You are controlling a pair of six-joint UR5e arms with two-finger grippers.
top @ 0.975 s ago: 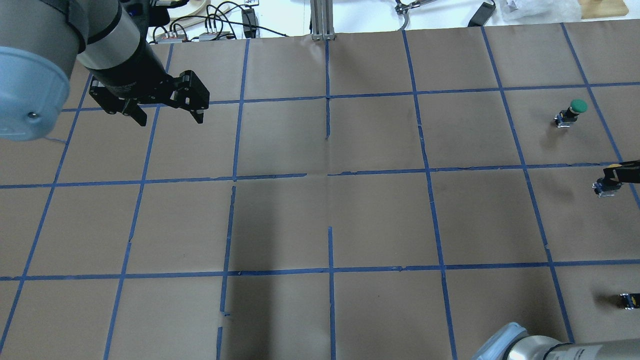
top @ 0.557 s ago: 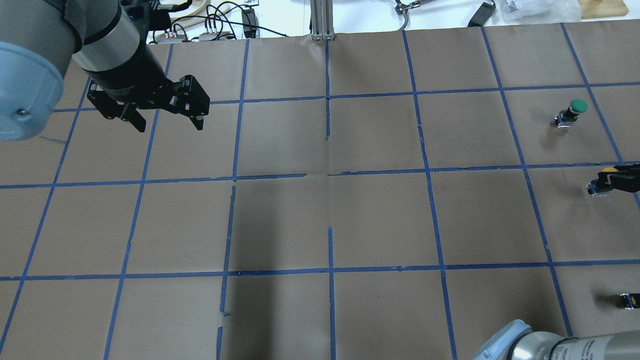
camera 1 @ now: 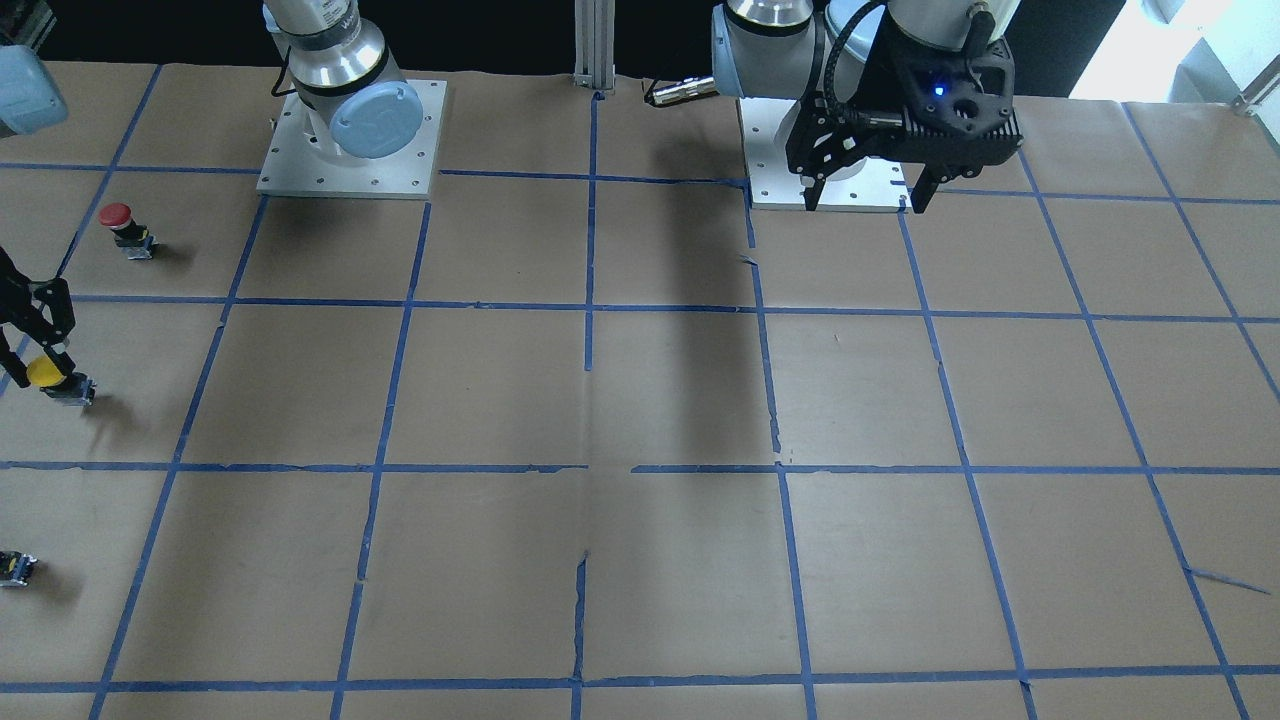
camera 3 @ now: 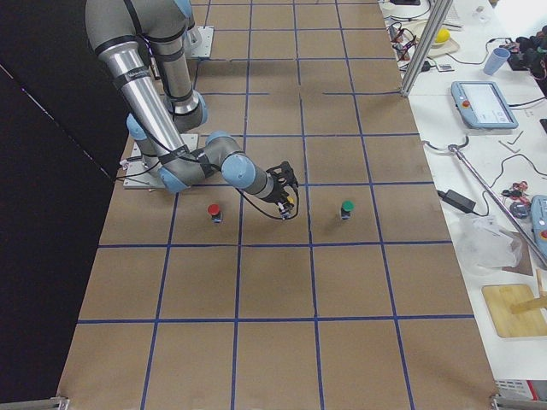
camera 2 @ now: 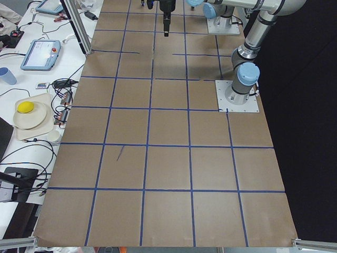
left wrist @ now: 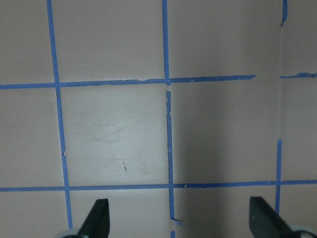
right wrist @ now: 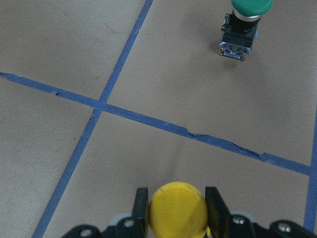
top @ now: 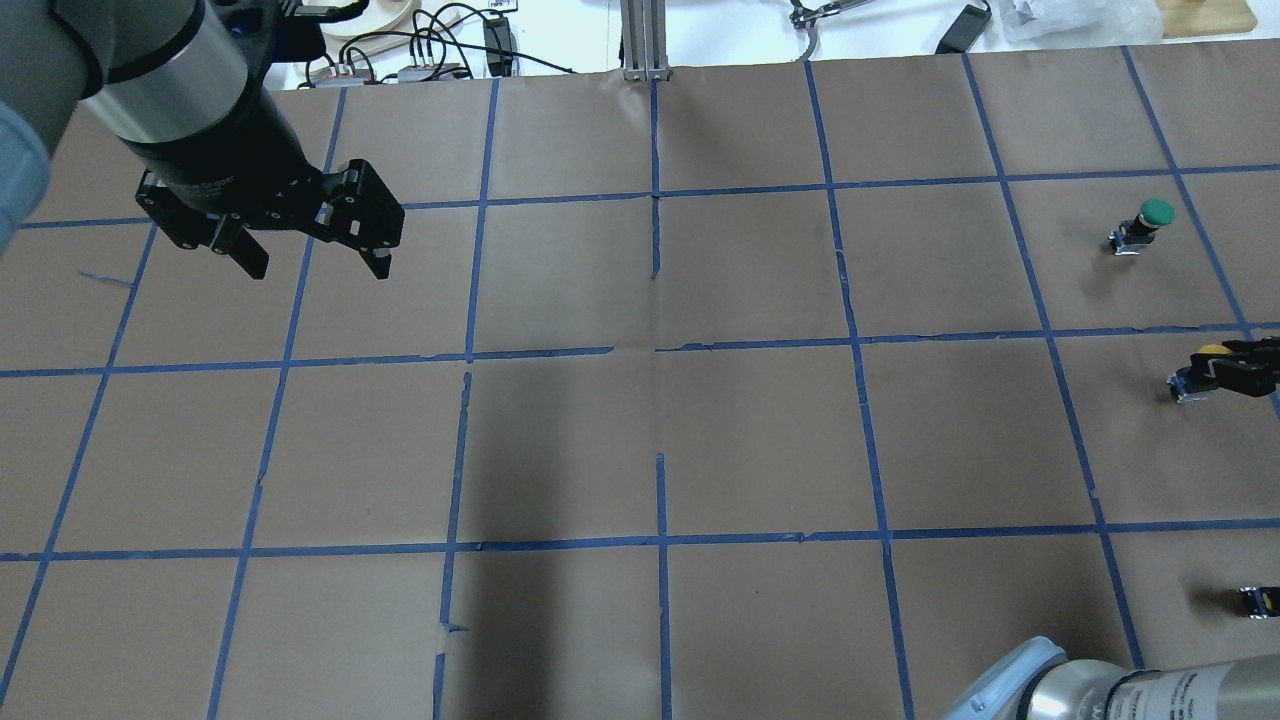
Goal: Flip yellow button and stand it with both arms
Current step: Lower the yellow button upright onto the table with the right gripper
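Observation:
The yellow button [right wrist: 178, 210] has a round yellow cap on a black-and-grey body. My right gripper [right wrist: 177, 204] is shut on its cap, with one finger on each side. It is at the table's right edge in the overhead view [top: 1192, 382], tilted, its body close to the paper. It also shows at the left edge of the front view [camera 1: 48, 374]. My left gripper [top: 312, 266] is open and empty, and hangs above the far left of the table. It is far from the button and shows in the front view [camera 1: 865, 200].
A green-capped button [top: 1146, 224] stands beyond the yellow one. A red-capped button [camera 1: 124, 226] stands on the robot's side of it. Its small dark body shows at the right edge of the overhead view. Blue tape lines grid the brown paper.
My right gripper has moved slightly down with the yellow button. My left gripper has moved left and a little nearer to the robot, still open.

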